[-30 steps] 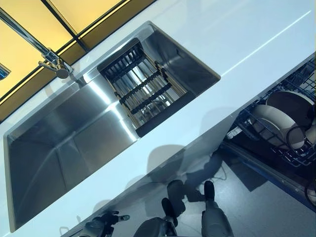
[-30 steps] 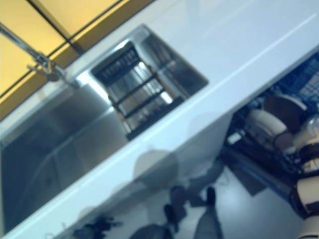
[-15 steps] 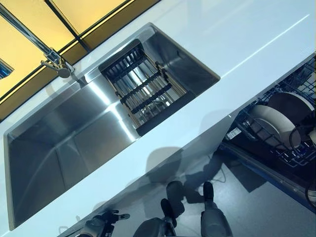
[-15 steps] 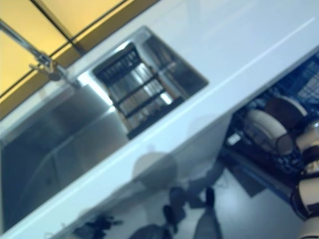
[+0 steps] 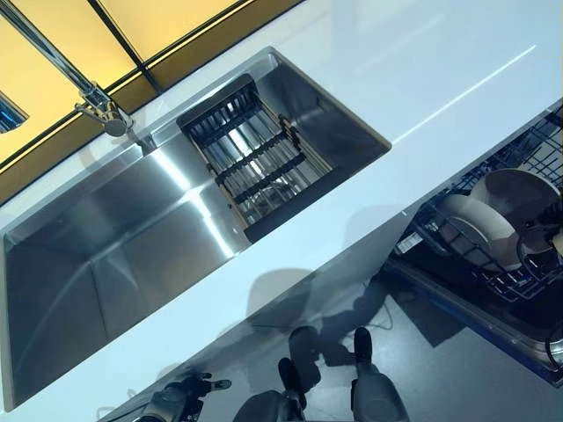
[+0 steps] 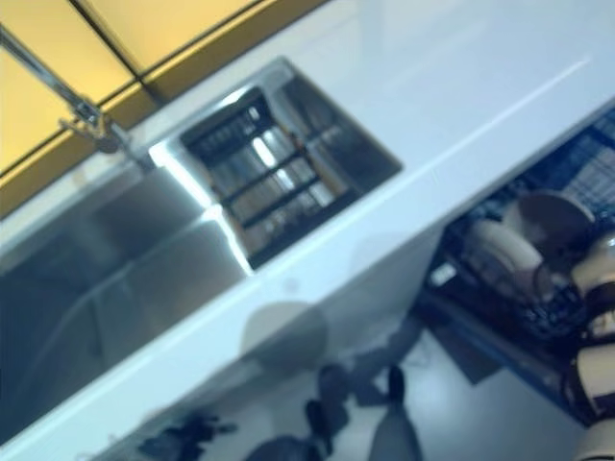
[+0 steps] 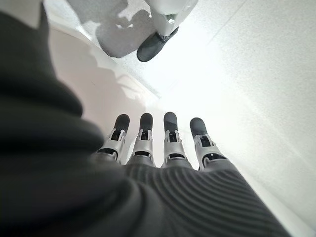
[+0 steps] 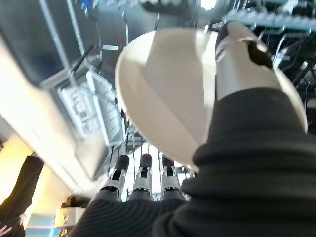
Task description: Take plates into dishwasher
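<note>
Over dishwasher rack (image 5: 519, 281) holding plates (image 5: 479, 230), right hand (image 8: 237, 59) open, left hand (image 7: 163, 143) fingers straight.

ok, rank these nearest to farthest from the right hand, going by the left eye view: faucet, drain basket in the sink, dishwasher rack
The right hand is open by a plate in the rack, at the view's right edge.
1. Dishwasher rack: lower right, directly at the hand.
2. Drain basket: centre, in the sink's right end.
3. Faucet: upper left, behind the sink.
</note>
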Motion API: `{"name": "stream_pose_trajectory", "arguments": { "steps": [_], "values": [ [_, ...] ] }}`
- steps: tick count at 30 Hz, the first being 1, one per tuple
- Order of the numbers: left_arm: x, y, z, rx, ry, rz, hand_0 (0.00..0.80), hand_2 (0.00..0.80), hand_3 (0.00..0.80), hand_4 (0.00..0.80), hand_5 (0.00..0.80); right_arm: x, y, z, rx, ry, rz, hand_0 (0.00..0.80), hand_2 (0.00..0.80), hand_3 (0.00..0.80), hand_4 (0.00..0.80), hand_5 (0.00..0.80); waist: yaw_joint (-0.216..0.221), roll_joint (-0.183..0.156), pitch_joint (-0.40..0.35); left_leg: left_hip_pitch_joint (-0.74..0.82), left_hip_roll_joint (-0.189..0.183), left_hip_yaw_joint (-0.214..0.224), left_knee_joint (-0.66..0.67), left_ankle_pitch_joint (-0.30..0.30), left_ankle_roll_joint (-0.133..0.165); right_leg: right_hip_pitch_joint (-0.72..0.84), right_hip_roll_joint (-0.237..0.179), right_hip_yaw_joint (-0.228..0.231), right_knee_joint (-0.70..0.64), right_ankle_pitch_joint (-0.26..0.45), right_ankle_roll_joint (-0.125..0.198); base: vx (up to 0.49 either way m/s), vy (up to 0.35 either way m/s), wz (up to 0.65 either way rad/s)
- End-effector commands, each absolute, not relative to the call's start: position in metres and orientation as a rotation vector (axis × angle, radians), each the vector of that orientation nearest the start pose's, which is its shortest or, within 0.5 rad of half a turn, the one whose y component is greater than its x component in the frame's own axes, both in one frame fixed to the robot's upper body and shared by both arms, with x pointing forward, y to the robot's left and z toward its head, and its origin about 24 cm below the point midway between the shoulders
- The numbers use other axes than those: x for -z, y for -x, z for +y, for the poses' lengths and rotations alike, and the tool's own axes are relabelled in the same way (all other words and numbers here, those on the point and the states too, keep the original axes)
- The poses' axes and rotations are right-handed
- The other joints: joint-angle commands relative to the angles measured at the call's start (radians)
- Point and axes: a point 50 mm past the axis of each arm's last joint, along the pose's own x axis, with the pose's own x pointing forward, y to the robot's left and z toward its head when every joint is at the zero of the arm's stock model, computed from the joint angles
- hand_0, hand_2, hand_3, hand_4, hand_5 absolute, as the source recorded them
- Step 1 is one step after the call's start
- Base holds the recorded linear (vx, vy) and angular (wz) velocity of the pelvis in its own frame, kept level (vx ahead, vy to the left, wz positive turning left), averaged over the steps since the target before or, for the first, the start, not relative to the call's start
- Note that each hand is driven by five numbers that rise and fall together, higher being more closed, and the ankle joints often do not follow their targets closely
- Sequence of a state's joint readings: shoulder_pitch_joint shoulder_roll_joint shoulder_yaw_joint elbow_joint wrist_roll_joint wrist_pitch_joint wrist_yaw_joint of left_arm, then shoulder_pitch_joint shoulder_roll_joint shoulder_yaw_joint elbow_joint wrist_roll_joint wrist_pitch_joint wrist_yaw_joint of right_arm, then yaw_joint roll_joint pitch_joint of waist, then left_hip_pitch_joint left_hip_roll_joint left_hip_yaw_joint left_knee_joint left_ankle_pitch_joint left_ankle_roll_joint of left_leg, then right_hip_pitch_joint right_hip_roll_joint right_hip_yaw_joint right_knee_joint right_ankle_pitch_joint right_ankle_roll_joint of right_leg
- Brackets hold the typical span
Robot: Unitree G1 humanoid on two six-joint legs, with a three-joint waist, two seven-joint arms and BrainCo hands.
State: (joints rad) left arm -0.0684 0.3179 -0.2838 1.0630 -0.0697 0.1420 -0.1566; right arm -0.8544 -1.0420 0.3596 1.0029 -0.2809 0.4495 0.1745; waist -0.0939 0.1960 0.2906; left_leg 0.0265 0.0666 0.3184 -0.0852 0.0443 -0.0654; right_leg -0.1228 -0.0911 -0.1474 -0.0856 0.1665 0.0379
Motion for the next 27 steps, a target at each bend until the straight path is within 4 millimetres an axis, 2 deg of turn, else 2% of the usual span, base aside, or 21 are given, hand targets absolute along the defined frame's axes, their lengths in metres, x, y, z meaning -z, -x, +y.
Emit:
{"name": "stream_pose_trajectory", "arguments": {
  "steps": [1, 2, 5, 9, 10, 11, 14, 19, 27],
  "values": [
    [0.136, -0.140, 0.261, 0.124, -0.414, 1.193, 0.000, 0.000, 0.000, 0.000, 0.000, -0.213, -0.298, -0.435, 0.622, 1.101, 0.746, 0.000, 0.000, 0.000, 0.000, 0.000, 0.005, -0.099, -0.057, 0.049, 0.030, -0.023, -0.002, -0.015, -0.047, 0.035, -0.054, 0.063, -0.002, -0.041, 0.114, 0.049, -0.017, -0.02],
    [0.135, -0.136, 0.269, 0.104, -0.428, 1.202, 0.000, 0.000, 0.000, 0.000, 0.000, -0.234, -0.287, -0.445, 0.688, 1.060, 0.736, 0.000, 0.000, 0.000, 0.000, 0.000, 0.001, -0.132, -0.079, 0.065, 0.036, -0.023, -0.002, -0.021, -0.047, 0.051, -0.043, 0.064, -0.002, -0.043, 0.113, 0.056, -0.024, -0.02],
    [0.134, -0.133, 0.275, 0.087, -0.441, 1.213, 0.000, 0.000, 0.000, 0.000, 0.000, -0.255, -0.280, -0.450, 0.729, 1.032, 0.708, 0.000, 0.000, 0.000, 0.000, 0.000, -0.003, -0.161, -0.098, 0.079, 0.042, -0.017, -0.002, -0.025, -0.047, 0.064, -0.034, 0.065, -0.002, -0.045, 0.113, 0.031, -0.022, -0.03],
    [0.134, -0.131, 0.279, 0.077, -0.452, 1.224, 0.000, 0.000, 0.000, 0.000, 0.000, -0.270, -0.276, -0.452, 0.749, 1.024, 0.691, 0.000, 0.000, 0.000, 0.000, 0.000, -0.005, -0.180, -0.113, 0.087, 0.046, -0.014, -0.002, -0.027, -0.048, 0.073, -0.027, 0.068, -0.002, -0.046, 0.114, 0.017, -0.016, -0.06],
    [0.134, -0.129, 0.280, 0.072, -0.456, 1.227, 0.000, 0.000, 0.000, 0.000, 0.000, -0.278, -0.274, -0.454, 0.759, 1.022, 0.683, 0.000, 0.000, 0.000, 0.000, 0.000, -0.006, -0.190, -0.120, 0.092, 0.049, -0.013, -0.002, -0.027, -0.048, 0.077, -0.024, 0.069, -0.002, -0.047, 0.114, 0.035, 0.004, -0.06],
    [0.135, -0.125, 0.282, 0.062, -0.461, 1.239, 0.000, 0.000, 0.000, 0.000, 0.000, -0.297, -0.268, -0.456, 0.777, 1.013, 0.665, 0.000, 0.000, 0.000, 0.000, 0.000, -0.008, -0.208, -0.140, 0.102, 0.052, -0.009, -0.002, -0.029, -0.048, 0.086, -0.017, 0.075, -0.002, -0.048, 0.113, 0.043, 0.013, -0.05],
    [0.137, -0.119, 0.284, 0.050, -0.463, 1.256, 0.000, 0.000, 0.000, 0.000, 0.000, -0.316, -0.262, -0.458, 0.803, 1.012, 0.646, 0.000, 0.000, 0.000, 0.000, 0.000, -0.011, -0.232, -0.169, 0.114, 0.056, -0.002, -0.002, -0.030, -0.046, 0.100, -0.010, 0.083, -0.002, -0.050, 0.113, 0.045, 0.028, -0.10],
    [0.140, -0.110, 0.285, 0.017, -0.466, 1.281, 0.000, 0.000, 0.000, 0.000, 0.000, -0.323, -0.252, -0.464, 0.845, 0.970, 0.648, 0.000, 0.000, 0.000, 0.000, 0.000, -0.013, -0.259, -0.202, 0.127, 0.054, 0.002, -0.002, -0.035, -0.038, 0.113, -0.002, 0.094, -0.002, -0.048, 0.114, 0.053, -0.004, -0.06],
    [0.140, -0.090, 0.302, -0.102, -0.462, 1.347, 0.000, 0.000, 0.000, 0.000, 0.000, -0.308, -0.231, -0.483, 0.917, 0.853, 0.622, 0.000, 0.000, 0.000, 0.000, 0.000, -0.006, -0.275, -0.220, 0.139, 0.078, 0.014, -0.002, -0.026, -0.047, 0.120, 0.011, 0.067, -0.002, -0.052, 0.109, 0.017, -0.124, -0.03]
  ]
}}
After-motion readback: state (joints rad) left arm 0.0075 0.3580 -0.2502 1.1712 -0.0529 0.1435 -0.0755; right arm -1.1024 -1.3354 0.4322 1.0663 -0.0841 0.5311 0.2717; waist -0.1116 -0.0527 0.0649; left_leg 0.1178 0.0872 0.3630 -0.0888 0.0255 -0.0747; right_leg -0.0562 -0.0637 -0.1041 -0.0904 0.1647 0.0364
